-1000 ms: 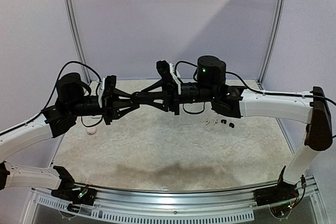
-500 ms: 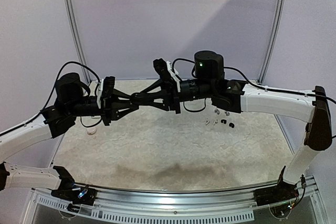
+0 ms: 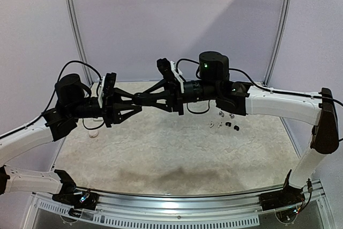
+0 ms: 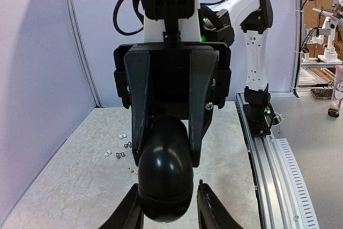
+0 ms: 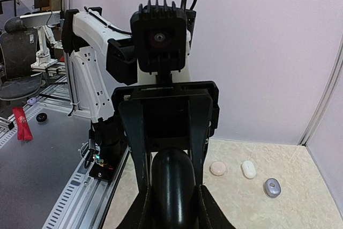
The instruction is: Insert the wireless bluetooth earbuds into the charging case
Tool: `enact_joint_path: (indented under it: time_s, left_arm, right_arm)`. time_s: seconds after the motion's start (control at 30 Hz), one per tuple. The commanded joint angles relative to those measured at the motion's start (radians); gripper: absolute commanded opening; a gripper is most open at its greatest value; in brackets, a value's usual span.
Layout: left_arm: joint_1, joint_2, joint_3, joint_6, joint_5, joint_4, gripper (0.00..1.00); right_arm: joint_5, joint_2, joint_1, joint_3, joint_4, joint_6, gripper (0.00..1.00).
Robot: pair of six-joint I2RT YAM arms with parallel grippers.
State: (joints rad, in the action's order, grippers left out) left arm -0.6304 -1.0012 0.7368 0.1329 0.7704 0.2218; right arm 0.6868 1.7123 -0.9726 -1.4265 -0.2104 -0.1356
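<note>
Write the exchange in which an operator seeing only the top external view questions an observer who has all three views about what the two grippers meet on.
Operator: From above, the left gripper and right gripper meet in mid-air. What is between them?
Observer: The left wrist view shows a black egg-shaped charging case, with the right gripper's fingers closed on its sides.
Operator: Any other cases? The left arm hides part of the table.
Observer: The right wrist view shows three there: a pale pink case, a white case and a grey case, lying apart.
</note>
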Motion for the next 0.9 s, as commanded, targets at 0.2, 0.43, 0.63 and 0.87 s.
enact_joint_path:
  time_s: [0.2,0.43,0.63,0.87]
  left_arm:
    - [-0.022,-0.015,0.001,-0.059,0.032,0.060,0.16]
    - [-0.025,-0.014,0.004,-0.017,0.035,0.050,0.00]
    - [-0.043,0.000,0.006,0.189,0.028,-0.072,0.00]
    - [-0.057,0.003,0.010,0.344,-0.007,-0.172,0.00]
  right_arm:
    - [-0.036,0.008,0.004,0.004,-0.004,-0.006,0.00]
    - [-0.083,0.012,0.005,0.003,-0.003,0.011,0.27]
    - [-0.182,0.012,0.006,-0.006,0.021,0.034,0.42]
    - [-0.234,0.006,0.010,-0.025,0.067,0.049,0.40]
